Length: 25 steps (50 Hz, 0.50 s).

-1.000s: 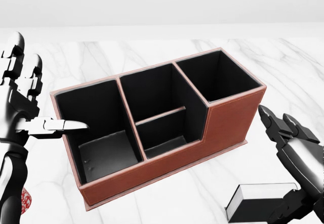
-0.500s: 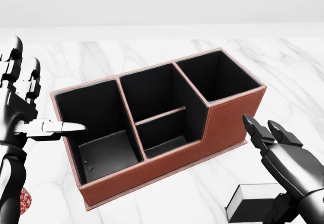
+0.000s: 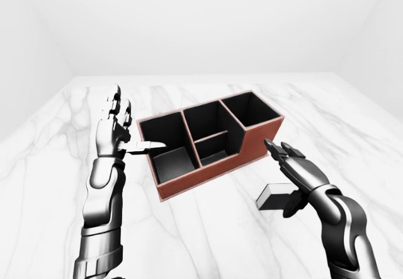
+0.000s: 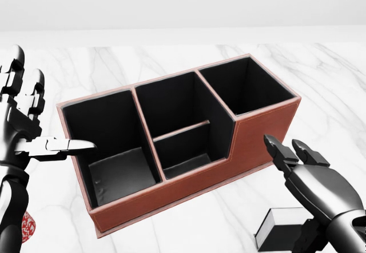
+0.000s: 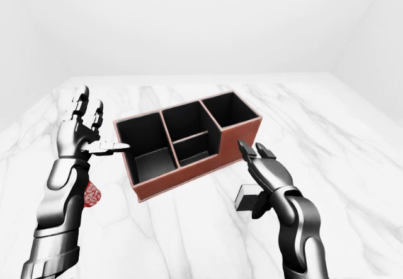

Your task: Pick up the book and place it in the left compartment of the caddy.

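Left-eye view: my right hand [image 3: 291, 165] hangs over the book [image 3: 271, 196], two fingers spread and pointing toward the caddy [image 3: 214, 142], thumb curled down against the book's right end. Not closed on it. The book stands upright on the marble table [image 3: 56, 165], well below the caddy's tall right end and apart from its wall.

My left hand [image 3: 113, 128] stands upright just left of the caddy, fingers open, thumb reaching over the rim of the left compartment [image 4: 111, 144]. It holds nothing.

Risks, as I judge them:
- Book is thick and upright on a smooth slab. If I close from above without getting a finger behind it, it likely skids away instead of lifting.
- Thumb contact alone may push it toward the bottom of the view, out of sight.
- My left thumb sits across the target opening; it could block the drop.
- Carrying across the caddy, the book could clip the divider walls or fall in the middle compartment.

A small red thing [image 5: 92, 194] lies left of the caddy; cannot tell what.
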Available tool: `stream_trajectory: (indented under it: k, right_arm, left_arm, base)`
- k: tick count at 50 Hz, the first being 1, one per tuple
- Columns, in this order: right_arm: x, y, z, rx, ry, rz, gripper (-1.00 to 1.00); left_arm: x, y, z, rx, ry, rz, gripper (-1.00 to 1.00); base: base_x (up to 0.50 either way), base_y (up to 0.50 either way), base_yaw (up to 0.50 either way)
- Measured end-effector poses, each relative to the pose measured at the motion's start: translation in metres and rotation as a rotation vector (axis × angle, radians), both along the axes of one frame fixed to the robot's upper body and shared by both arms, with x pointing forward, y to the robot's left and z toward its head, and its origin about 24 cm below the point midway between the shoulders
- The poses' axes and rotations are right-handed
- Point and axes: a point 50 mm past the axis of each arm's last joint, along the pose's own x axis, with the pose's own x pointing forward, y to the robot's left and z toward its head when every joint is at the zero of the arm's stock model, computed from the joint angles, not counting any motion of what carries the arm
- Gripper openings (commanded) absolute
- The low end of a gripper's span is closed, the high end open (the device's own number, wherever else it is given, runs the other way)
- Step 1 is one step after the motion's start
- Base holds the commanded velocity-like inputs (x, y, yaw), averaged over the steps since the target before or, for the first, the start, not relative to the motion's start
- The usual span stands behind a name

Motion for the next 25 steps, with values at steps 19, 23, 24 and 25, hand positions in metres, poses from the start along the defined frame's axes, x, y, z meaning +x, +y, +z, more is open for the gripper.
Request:
stream_trajectory:
  k: [19, 23, 24, 25]
  right_arm:
    - [0.003, 0.003, -0.015, -0.013, 0.065, 0.020, 1.00]
    - [0.004, 0.003, -0.019, -0.020, 0.081, 0.023, 1.00]
    - [0.004, 0.003, -0.019, -0.021, 0.085, 0.024, 1.00]
    - [0.004, 0.003, -0.020, -0.023, 0.088, 0.025, 1.00]
  left_arm:
    - [0.001, 0.003, -0.005, -0.008, 0.021, 0.006, 1.00]
    - [0.000, 0.004, -0.005, -0.009, 0.021, 0.008, 1.00]
    - [0.000, 0.004, -0.005, -0.009, 0.020, 0.009, 1.00]
    - [0.000, 0.004, -0.005, -0.009, 0.020, 0.010, 1.00]
  base:
    - [0.00, 0.00, 0.00]
    - [0.00, 0.00, 0.00]
    - [0.00, 0.00, 0.00]
    - [0.00, 0.00, 0.00]
